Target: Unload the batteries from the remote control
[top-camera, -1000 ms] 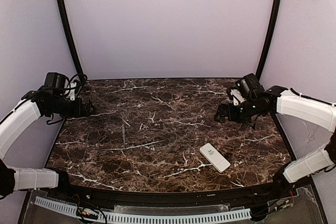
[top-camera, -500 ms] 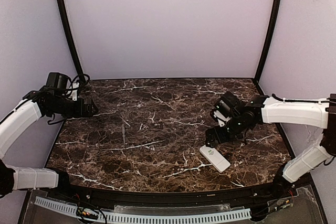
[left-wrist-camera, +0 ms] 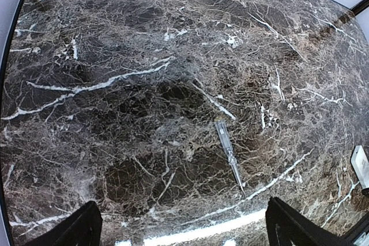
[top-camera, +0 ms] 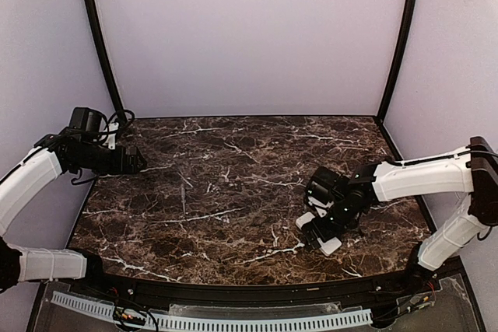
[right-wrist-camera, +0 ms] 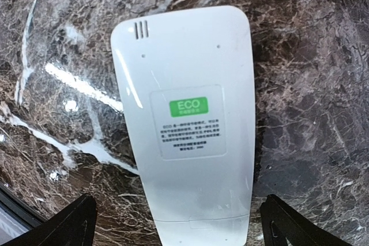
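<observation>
Right gripper [right-wrist-camera: 180,226] hovers over the slim white plastic remote control [right-wrist-camera: 187,119], near-right on the dark marble table [top-camera: 202,192], fingers spread. Grasp stage, seemingly: next, close on its sides. Left gripper [top-camera: 134,162] hangs far-left, fingers apart.

The left arm [top-camera: 35,172] was raised at the left side, with the forearm reaching forward. The left wrist [top-camera: 101,157] was held roughly level and pointed rightward. The left jaws stood fully apart, with the fingertips [left-wrist-camera: 86,226] free. The right arm [top-camera: 420,176] extended leftward from its elbow, with the right wrist [top-camera: 331,204] angled downward. The right jaws were likewise spread wide and gripped nothing.
</observation>
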Available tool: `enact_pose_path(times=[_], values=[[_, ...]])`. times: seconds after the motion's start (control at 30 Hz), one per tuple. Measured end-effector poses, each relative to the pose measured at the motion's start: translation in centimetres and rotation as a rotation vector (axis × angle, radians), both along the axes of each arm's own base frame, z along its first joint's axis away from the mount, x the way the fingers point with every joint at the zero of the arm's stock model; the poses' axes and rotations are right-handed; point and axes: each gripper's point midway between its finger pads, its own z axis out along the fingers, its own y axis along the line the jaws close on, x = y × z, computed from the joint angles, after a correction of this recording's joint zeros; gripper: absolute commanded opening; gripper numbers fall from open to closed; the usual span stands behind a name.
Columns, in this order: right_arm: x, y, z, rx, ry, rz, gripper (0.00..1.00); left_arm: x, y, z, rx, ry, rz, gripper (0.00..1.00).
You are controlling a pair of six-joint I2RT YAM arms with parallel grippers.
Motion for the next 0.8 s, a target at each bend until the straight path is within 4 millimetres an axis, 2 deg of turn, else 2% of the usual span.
enact_pose_path(times=[0.23, 0.33, 0.63, 0.8], values=[[-0.9, -0.7, -0.9, -0.025, 0.020, 0.002, 0.99, 0.0, -0.2, 0.0, 0.000, 0.001, -0.008, 1.00], [-1.0, -0.8, -1.0, -0.028, 0.022, 0.000, 0.96, -0.1, -0.3, -0.1, 0.001, 0.003, -0.010, 1.00], [-0.9, -1.0, -1.7, -0.057, 0.019, -0.014, 0.83, -0.1, -0.6, -0.2, 0.004, 0.008, -0.018, 1.00], [-0.7, -1.1, -1.9, -0.077, -0.005, -0.004, 0.69, -0.1, -0.5, -0.2, 0.006, 0.008, -0.017, 1.00]])
